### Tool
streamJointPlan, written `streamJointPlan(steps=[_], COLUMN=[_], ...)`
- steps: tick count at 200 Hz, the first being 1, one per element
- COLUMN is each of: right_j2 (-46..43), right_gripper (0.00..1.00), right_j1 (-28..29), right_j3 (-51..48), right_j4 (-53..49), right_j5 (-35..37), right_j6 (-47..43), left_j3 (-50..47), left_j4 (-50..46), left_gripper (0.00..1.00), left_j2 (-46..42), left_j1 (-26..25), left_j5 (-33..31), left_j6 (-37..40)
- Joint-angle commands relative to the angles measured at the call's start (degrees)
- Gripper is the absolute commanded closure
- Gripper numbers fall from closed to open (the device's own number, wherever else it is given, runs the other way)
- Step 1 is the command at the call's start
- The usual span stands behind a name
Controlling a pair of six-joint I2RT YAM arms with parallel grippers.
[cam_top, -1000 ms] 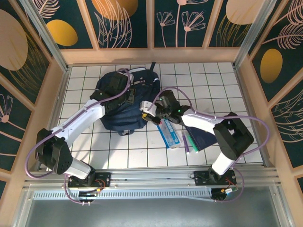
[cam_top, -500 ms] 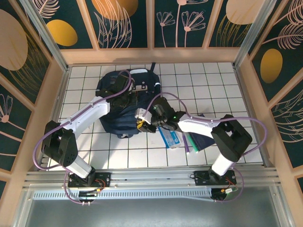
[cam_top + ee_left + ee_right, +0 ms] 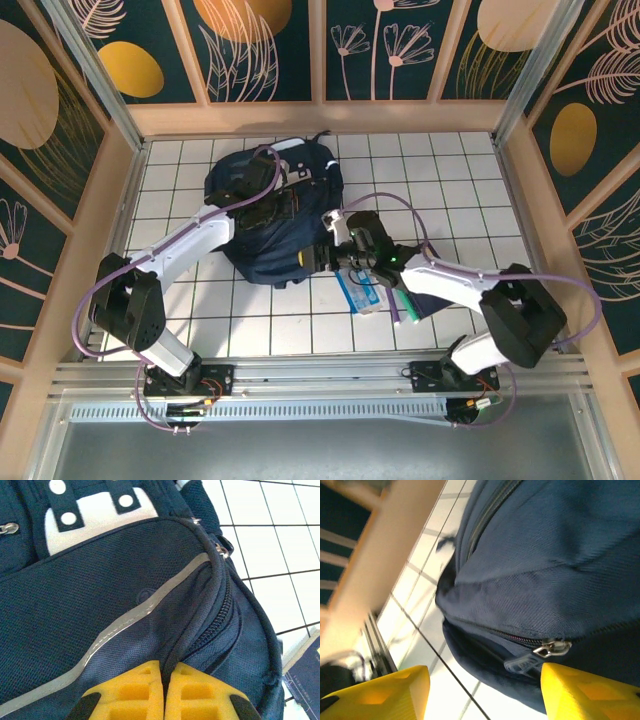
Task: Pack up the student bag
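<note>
The student bag (image 3: 262, 235), a navy backpack with a grey trim stripe (image 3: 150, 602) and a light flap (image 3: 95, 515), lies at the back left of the white tiled table. My left gripper (image 3: 283, 203) rests on top of it. Its yellow fingers (image 3: 135, 690) are shut on a raised fold of bag fabric beside a zip (image 3: 164, 672). My right gripper (image 3: 312, 255) is at the bag's near right edge, open (image 3: 485, 690). A silver zip slider with a blue pull tab (image 3: 545, 652) hangs just in front of its right finger (image 3: 590, 690), free of both fingers.
To the right of the bag lie a blue-and-white packet (image 3: 360, 287), green and purple pens (image 3: 400, 300) and a flat dark-blue book (image 3: 435, 292). Wooden walls (image 3: 95, 230) close in the table on three sides; a metal rail (image 3: 320, 375) runs along the near edge.
My right gripper has opened and pulled back a little to the right of the bag's edge. My left gripper, still shut on the fabric, has moved down a little.
</note>
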Motion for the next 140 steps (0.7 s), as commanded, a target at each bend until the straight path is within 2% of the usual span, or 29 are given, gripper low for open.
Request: streamJointPlan(steps=[1,6,16,49,68,112,140], right_j2=[-4.65,-5.40,-5.80,-1.99,0.09,4.16,7.83], right_gripper=[0.37,0.34,0.33,0.34,0.35,0.34,0.35], right_j1=[-0.13,-0.71,-2.42,-6.70,-8.63,-10.01,-9.44], right_j3=[-1.02,-1.81,-1.87,1.98,2.24,2.99,3.29], right_j4=[0.14,0.30,-0.78,-5.54,-5.40,4.17,13.96], right_j5=[10.72,11.88,12.26,6.37,4.31,0.21,-2.43], right_j6=[20.19,22.96,25.29,16.71,17.71,20.92,25.67], left_j3=[0.32,0.58,0.92,0.21,0.23,-0.44,-1.96], left_j4=[4.58,4.30,3.92,5.84,5.79,6.94,8.70], left_gripper=[1.00,1.00,1.00,1.00,1.00,1.00,1.00], left_j2=[-1.68,-1.60,-1.59,-1.99,-1.90,-2.64,-3.09], left_j1=[0.27,0.30,0.27,0.27,0.26,0.28,0.27], left_j5=[1.24,1.24,1.35,3.28,3.50,6.08,8.90], left_j6=[-0.01,-0.24,-0.95,-1.52,-1.93,-3.04,-4.50])
